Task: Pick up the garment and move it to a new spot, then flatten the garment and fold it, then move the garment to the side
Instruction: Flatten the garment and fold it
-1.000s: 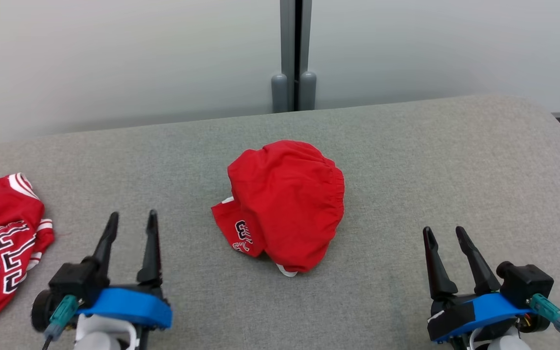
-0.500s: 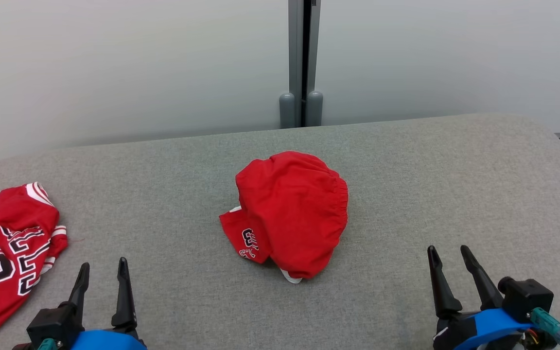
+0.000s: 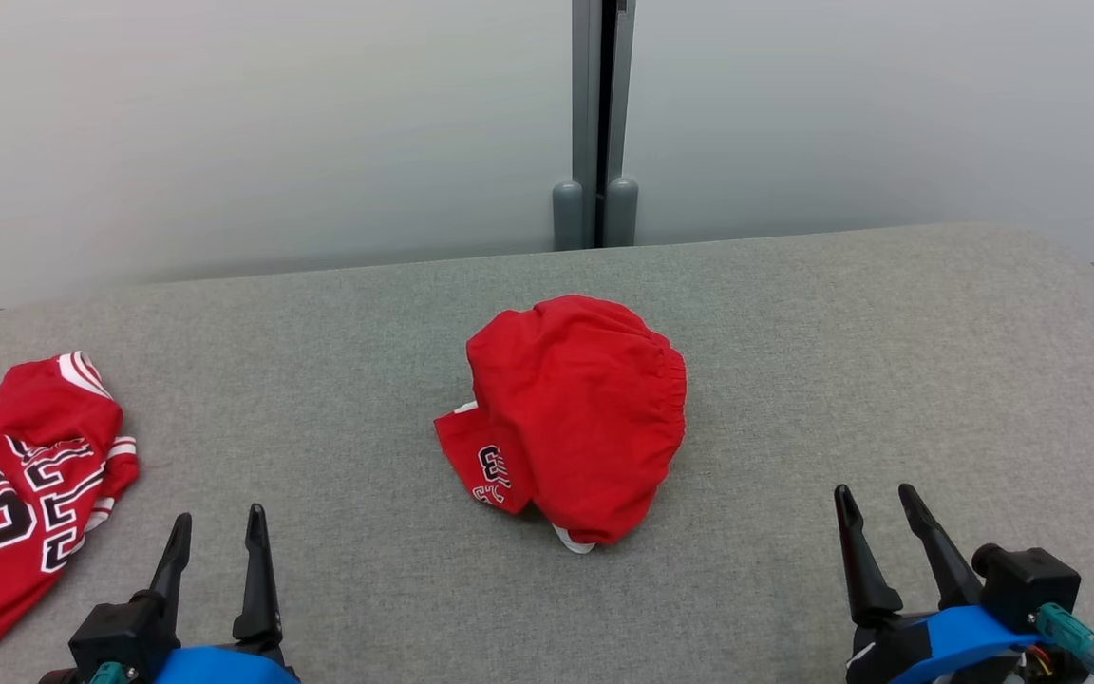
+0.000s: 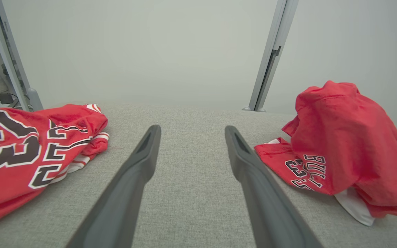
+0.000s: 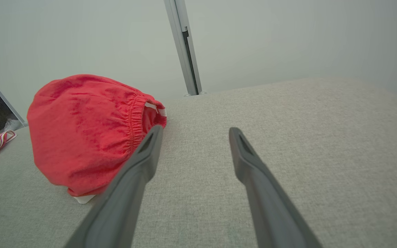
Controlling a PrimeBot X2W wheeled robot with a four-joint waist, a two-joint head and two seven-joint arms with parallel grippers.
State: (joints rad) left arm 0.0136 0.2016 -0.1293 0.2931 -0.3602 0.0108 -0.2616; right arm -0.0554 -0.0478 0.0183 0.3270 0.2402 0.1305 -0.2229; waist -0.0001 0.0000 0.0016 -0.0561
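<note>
- Head view: crumpled red shorts (image 3: 571, 418) lie at the centre of the grey cushion (image 3: 841, 361).
- Near left: left gripper (image 3: 217, 518) spread wide, empty.
- Near right: right gripper (image 3: 875, 491) spread wide, empty.
- Left edge: red jersey (image 3: 15, 475), well apart from the shorts.

red jersey (image 3: 25, 475): left on grey table (image 3: 889, 361) | post (image 3: 587, 114): behind it

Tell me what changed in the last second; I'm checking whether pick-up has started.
The head camera shifted, sliding the whole scene slightly down and right. Beyond that, the left tool drew back toward the robot; the right tool barely moved. Nothing was gripped or released: both stay open, empty. The crumpled red cloth garment with elastic band and the red numbered jersey lie unmoved on the grey fabric surface.
</note>
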